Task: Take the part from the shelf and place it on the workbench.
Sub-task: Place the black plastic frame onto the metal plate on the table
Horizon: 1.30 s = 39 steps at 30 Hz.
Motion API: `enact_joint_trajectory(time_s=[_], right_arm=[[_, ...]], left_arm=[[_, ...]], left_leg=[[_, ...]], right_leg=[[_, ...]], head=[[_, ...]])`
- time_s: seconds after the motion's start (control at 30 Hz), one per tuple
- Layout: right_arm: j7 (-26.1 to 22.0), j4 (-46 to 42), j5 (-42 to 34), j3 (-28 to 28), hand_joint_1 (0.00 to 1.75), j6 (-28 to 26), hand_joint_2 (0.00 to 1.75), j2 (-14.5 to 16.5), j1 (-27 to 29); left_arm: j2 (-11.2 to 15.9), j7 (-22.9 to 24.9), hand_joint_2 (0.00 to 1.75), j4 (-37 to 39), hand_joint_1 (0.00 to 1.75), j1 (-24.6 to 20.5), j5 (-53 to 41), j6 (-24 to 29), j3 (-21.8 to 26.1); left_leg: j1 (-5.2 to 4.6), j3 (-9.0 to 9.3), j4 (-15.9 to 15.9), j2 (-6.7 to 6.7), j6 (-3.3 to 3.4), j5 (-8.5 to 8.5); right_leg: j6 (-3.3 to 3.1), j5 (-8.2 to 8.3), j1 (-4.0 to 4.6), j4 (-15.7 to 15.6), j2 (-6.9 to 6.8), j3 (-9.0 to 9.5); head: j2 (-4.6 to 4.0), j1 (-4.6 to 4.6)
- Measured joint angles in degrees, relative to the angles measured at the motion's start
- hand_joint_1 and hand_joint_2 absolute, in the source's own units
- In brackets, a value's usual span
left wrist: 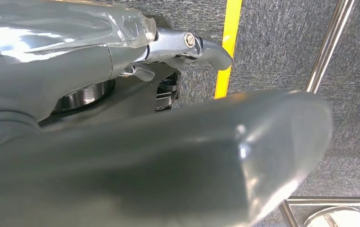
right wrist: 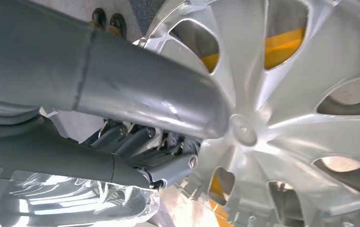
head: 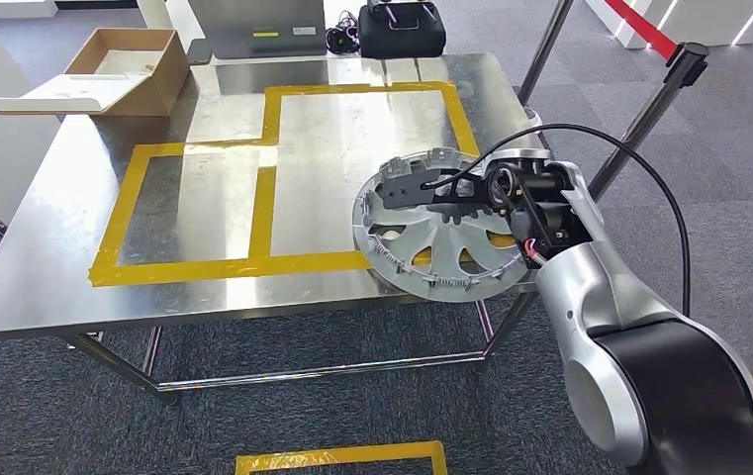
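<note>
The part is a silver wheel cover [head: 431, 233] with spokes and a clipped rim. It lies on the front right corner of the steel workbench [head: 65, 257], above the yellow tape line. My right hand [head: 471, 193] grips its upper rim, dark fingers across the inner face. Up close, the right wrist view has my thumb [right wrist: 159, 101] lying over the wheel cover [right wrist: 282, 94] near its hub. My left hand [left wrist: 121, 142] hangs over grey carpet, with nothing seen in it; how its fingers lie is unclear.
Yellow tape [head: 268, 213] marks two rectangles on the workbench. An open cardboard box [head: 120, 69] with a white tray sits at the far left corner. A black case [head: 402, 30] stands behind the table. A barrier post [head: 654, 109] stands at the right.
</note>
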Motion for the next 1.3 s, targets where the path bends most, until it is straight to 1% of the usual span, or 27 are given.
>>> enact_joint_trajectory(time_s=[0.2,0.57,0.83,1.03,1.27,1.3], right_arm=[[0.8,0.0,0.5,-0.4,0.0,0.0,0.0,-0.5,-0.2],[-0.1,0.0,0.9,-1.2,0.0,0.0,0.0,-0.5,-0.2],[-0.1,-0.2,2.3,-1.5,0.0,0.0,0.0,-0.4,-0.2],[0.0,-0.5,3.2,-1.7,0.0,0.0,0.0,-0.3,-0.3],[0.1,-0.5,3.7,-2.7,0.0,0.0,0.0,-0.6,-0.5],[0.2,-0.5,3.8,-2.9,0.0,0.0,0.0,-0.7,-0.5]], left_arm=[[0.0,0.0,0.0,0.0,0.0,0.0,-0.1,-0.2,0.0],[0.0,0.9,0.0,0.0,0.0,0.0,0.0,0.3,0.2],[-0.1,3.6,0.0,0.0,0.0,-0.3,0.6,1.2,0.6],[-0.4,5.2,0.0,0.0,0.0,-0.5,1.6,-2.3,0.9],[-1.0,10.3,0.0,0.0,0.0,-1.5,1.0,0.4,0.9],[-1.0,11.1,0.44,0.0,0.0,-1.7,1.0,0.7,0.9]], left_leg=[[0.0,0.0,0.0,0.0,0.0,0.0],[0.0,0.0,0.0,0.0,0.0,0.0],[0.0,0.01,0.0,0.0,0.0,0.0],[0.0,0.02,0.0,-0.01,0.0,0.0],[0.0,0.05,0.0,-0.01,0.0,0.0],[0.0,0.06,0.0,-0.01,0.0,0.0]], right_leg=[[0.0,0.0,0.0,0.0,0.0,0.0],[0.0,0.0,0.0,0.0,0.0,0.01],[0.0,0.0,0.0,0.0,0.0,0.03],[0.0,0.0,0.0,0.0,-0.01,0.05],[0.0,0.0,0.0,0.0,-0.01,0.08],[0.0,0.0,0.0,0.0,-0.01,0.09]], head=[[0.0,0.0],[0.0,0.0],[0.0,0.0],[0.0,0.0],[0.0,0.0],[0.0,0.01]])
